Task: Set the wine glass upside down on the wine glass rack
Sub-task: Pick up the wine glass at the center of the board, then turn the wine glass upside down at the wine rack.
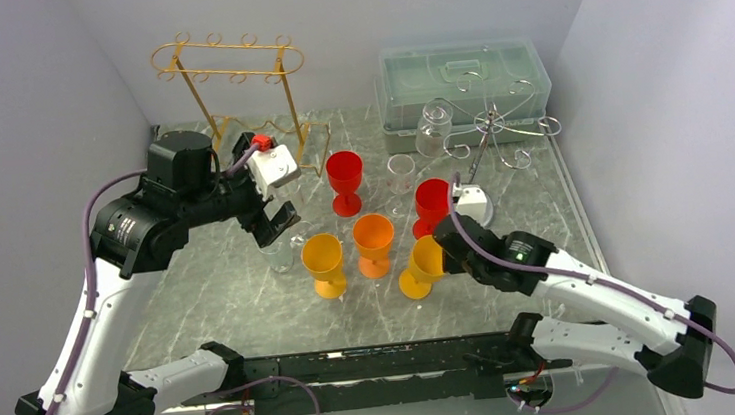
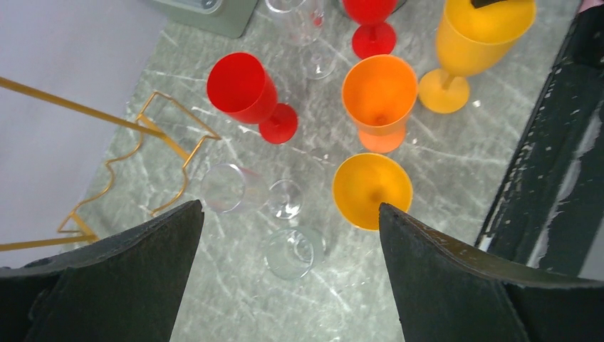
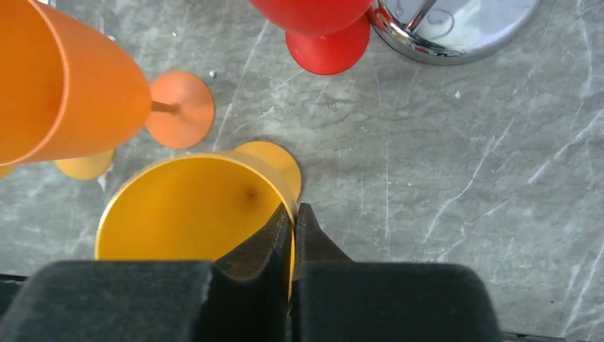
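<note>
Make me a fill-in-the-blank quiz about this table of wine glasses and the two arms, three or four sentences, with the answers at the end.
1. The right gripper has its jaws shut on the rim of a wine glass coloured ____.
2. The left gripper hangs over a clear wine glass with its jaws ____.
3. The gold wine glass rack stands at the back ____ of the table.
4. The number of red wine glasses standing on the table is ____.

Answers: yellow; open; left; two

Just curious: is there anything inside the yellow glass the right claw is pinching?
One finger of the right claw reaches inside the yellow glass, pinching its rim. Otherwise the bowl looks empty, bar a small dark spot; the claw covers its near part.
</note>
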Robot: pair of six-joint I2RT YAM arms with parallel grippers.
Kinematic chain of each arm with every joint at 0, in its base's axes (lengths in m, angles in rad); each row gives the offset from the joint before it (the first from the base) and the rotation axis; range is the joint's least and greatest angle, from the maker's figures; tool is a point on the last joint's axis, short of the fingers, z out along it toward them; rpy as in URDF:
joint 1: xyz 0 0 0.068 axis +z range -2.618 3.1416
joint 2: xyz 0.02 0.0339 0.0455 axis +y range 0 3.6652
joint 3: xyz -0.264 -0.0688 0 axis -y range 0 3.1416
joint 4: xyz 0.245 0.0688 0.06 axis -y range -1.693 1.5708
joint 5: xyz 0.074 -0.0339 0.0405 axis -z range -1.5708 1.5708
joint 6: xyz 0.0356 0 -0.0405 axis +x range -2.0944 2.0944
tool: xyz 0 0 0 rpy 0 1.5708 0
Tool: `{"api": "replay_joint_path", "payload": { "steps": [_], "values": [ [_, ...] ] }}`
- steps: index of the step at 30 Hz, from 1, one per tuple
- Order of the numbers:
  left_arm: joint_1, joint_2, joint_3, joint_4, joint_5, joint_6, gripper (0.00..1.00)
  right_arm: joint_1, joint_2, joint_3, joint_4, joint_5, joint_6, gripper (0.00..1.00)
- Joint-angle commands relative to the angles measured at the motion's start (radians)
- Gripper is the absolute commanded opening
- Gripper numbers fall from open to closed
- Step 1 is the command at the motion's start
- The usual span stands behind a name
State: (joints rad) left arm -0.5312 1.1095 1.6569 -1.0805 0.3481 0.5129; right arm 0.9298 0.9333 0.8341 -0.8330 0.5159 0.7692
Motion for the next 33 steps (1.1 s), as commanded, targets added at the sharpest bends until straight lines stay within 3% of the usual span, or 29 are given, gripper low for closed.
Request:
{"api": "replay_joint_path", "payload": {
  "steps": [1,9,15,24,33],
  "values": [
    [0.002,-0.007,0.021,0.044,0.116,-0.097,0.99,-0.003,-0.098,0.085,-0.062,0.005,-0.024,0.0],
    [0.002,0.047,0.069,0.109,0.229,-0.258,1.0,-0.002,-0.262,0.387,0.025,-0.104,-0.203,0.0],
    [0.002,0.075,0.08,0.172,0.305,-0.371,0.99,-0.003,-0.204,0.553,0.17,-0.147,-0.315,0.0],
    [0.002,0.117,0.08,0.237,0.376,-0.478,0.99,-0.002,-0.089,0.639,0.372,-0.2,-0.368,0.0],
    [0.002,0.146,0.07,0.289,0.391,-0.507,0.99,-0.002,-0.065,0.62,0.441,-0.238,-0.357,0.0]
  ]
}}
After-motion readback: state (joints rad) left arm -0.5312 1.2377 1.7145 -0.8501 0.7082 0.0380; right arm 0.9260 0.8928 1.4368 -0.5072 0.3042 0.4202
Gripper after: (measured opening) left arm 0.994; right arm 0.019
